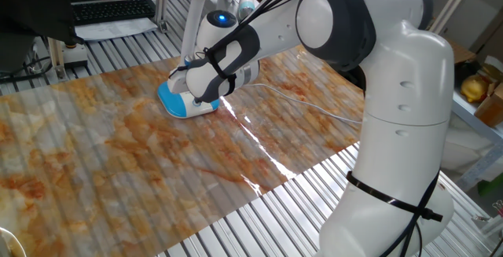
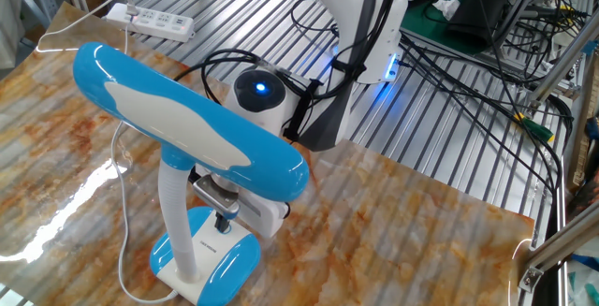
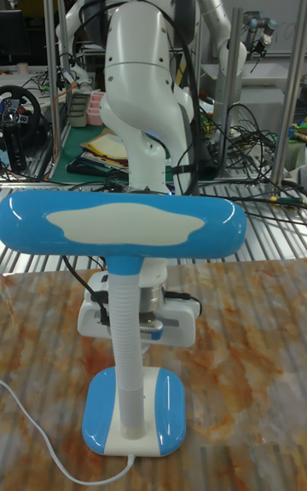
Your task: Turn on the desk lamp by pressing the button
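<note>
The desk lamp stands on the marbled mat, with a blue-edged base (image 2: 208, 265), a white stem (image 2: 176, 214) and a flat blue-white head (image 2: 183, 121). In the tall fixed view its base (image 3: 133, 428) is nearest the camera, with the head (image 3: 119, 227) above. My gripper (image 2: 223, 220) points down under the lamp head, its dark tip at the white top of the base (image 1: 183, 104). The button is hidden under the tip. The gripper hand (image 3: 152, 327) sits behind the stem. No view shows a gap or contact between the fingertips.
A white power strip (image 2: 155, 23) lies on the metal slats at the back. The lamp's thin cord (image 2: 121, 214) trails over the mat (image 1: 118, 163). Black cables (image 2: 487, 72) cover the slats behind the arm. A keyboard (image 1: 111, 9) sits beyond the mat.
</note>
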`<state>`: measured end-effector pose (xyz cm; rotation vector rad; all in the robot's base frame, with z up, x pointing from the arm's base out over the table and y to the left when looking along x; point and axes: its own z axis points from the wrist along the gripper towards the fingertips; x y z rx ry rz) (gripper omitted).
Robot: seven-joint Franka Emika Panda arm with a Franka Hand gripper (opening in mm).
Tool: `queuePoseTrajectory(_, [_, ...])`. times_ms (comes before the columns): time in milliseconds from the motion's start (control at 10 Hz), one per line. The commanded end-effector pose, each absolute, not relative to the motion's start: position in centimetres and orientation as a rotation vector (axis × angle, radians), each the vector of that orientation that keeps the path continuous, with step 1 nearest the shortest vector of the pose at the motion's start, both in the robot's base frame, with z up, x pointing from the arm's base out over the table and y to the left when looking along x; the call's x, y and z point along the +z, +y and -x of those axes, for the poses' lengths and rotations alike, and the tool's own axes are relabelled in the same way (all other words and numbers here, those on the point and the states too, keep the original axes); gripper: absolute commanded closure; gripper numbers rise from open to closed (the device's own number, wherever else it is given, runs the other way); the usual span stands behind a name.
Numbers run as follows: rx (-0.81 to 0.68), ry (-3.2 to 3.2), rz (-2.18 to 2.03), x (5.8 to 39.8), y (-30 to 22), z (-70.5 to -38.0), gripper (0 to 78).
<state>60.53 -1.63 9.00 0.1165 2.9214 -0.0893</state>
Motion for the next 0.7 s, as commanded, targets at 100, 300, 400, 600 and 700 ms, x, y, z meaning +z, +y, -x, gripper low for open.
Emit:
queuePoseTrajectory(100, [-0.092,2.908,-0.111,8.59,-1.70,-60.72,77.6])
queuePoseTrajectory(300, [-0.095,2.907,-0.106,8.31,-1.70,-60.72,77.6])
queuePoseTrajectory(400, [-0.095,2.907,-0.105,8.16,-1.70,-60.72,77.6])
queuePoseTrajectory(600, [-0.096,2.904,-0.103,8.00,-1.71,-60.71,77.6])
queuePoseTrajectory(700, [-0.098,2.904,-0.102,8.00,-1.71,-60.70,77.6])
